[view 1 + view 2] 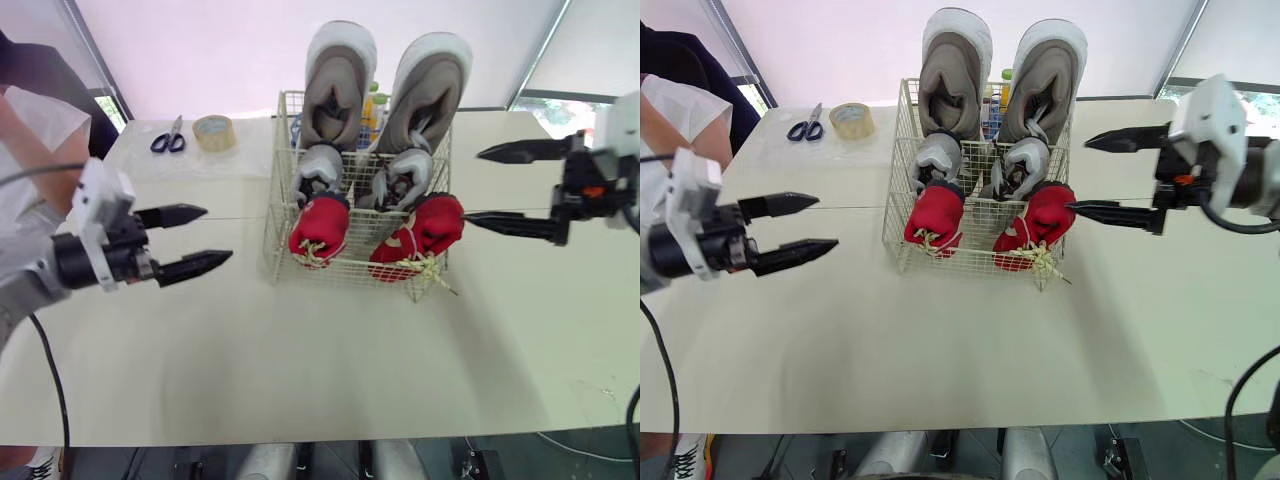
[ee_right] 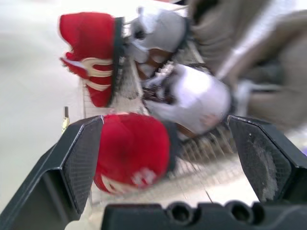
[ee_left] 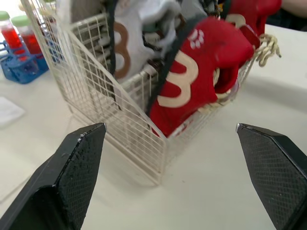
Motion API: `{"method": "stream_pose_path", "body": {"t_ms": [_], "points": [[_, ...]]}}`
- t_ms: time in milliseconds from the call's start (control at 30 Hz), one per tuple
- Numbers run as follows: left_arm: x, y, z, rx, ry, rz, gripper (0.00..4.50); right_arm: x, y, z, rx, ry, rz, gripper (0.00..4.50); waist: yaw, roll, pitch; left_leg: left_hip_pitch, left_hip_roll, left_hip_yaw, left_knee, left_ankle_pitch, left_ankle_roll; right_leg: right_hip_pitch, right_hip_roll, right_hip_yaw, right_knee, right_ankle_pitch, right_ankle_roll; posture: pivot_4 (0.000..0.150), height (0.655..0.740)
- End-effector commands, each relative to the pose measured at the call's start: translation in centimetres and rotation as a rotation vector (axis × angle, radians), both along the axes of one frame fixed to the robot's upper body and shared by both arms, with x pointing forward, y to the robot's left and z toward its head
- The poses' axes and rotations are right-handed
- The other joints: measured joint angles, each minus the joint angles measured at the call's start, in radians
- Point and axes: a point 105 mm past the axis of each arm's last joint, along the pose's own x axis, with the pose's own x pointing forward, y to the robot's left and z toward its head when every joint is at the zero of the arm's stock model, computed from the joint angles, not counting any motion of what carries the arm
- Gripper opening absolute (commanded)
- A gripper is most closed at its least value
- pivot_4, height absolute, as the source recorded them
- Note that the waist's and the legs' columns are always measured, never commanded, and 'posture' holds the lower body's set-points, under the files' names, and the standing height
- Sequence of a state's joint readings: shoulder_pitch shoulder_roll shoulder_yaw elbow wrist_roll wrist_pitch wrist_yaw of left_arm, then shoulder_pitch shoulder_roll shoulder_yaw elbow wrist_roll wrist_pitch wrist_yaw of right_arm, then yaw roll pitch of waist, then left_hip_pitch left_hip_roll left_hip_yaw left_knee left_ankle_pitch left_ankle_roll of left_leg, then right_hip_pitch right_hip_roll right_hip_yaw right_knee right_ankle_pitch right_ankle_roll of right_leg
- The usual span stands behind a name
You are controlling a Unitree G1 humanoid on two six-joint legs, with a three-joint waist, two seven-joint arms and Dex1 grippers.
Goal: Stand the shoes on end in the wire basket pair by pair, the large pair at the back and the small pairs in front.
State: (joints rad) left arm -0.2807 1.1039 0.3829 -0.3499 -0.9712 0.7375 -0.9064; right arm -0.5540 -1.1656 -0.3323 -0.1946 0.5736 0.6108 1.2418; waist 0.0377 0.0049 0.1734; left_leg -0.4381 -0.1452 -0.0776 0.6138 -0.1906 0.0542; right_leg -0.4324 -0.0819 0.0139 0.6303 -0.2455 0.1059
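Note:
A white wire basket [image 1: 283,262] stands mid-table. Two large grey shoes [image 1: 338,80] stand on end at its back. In front of them sit two small grey shoes [image 1: 320,168], and two small red shoes [image 1: 320,228] fill the front row, laces hanging over the rim. My left gripper [image 1: 205,238] hovers open and empty to the left of the basket. My right gripper [image 1: 478,184] is open and empty just right of the basket, its lower finger close to the right red shoe [image 2: 132,158]. In the left wrist view the left red shoe [image 3: 192,84] shows through the wire.
Scissors [image 1: 169,137] and a roll of tape [image 1: 214,131] lie at the back left of the table. A blue rack of bottles [image 3: 21,52] stands behind the basket. A person's arm [image 1: 35,140] is at the far left edge.

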Motion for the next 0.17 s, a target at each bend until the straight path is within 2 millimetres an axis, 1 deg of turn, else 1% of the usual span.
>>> {"method": "stream_pose_path", "body": {"t_ms": [33,167], "points": [[0.6,0.9,1.4,0.065,-0.030,-0.038,4.45,-1.6,-1.4,1.1,-0.026,-0.019,-0.055,4.50,0.000,0.000,0.000,0.000,0.000,0.000,0.000,0.000,0.000,0.000,0.000,0.000,0.000,0.000,0.000,0.150,0.7400],[0.7,0.7,1.6,0.059,-0.003,-0.127,4.45,-2.9,-2.4,0.9,-0.038,0.001,-0.098,4.50,0.000,0.002,0.000,0.000,0.000,0.001,-0.002,0.000,0.000,-0.001,-0.001,0.001,0.000,0.000,0.000,0.150,0.7400]]}}
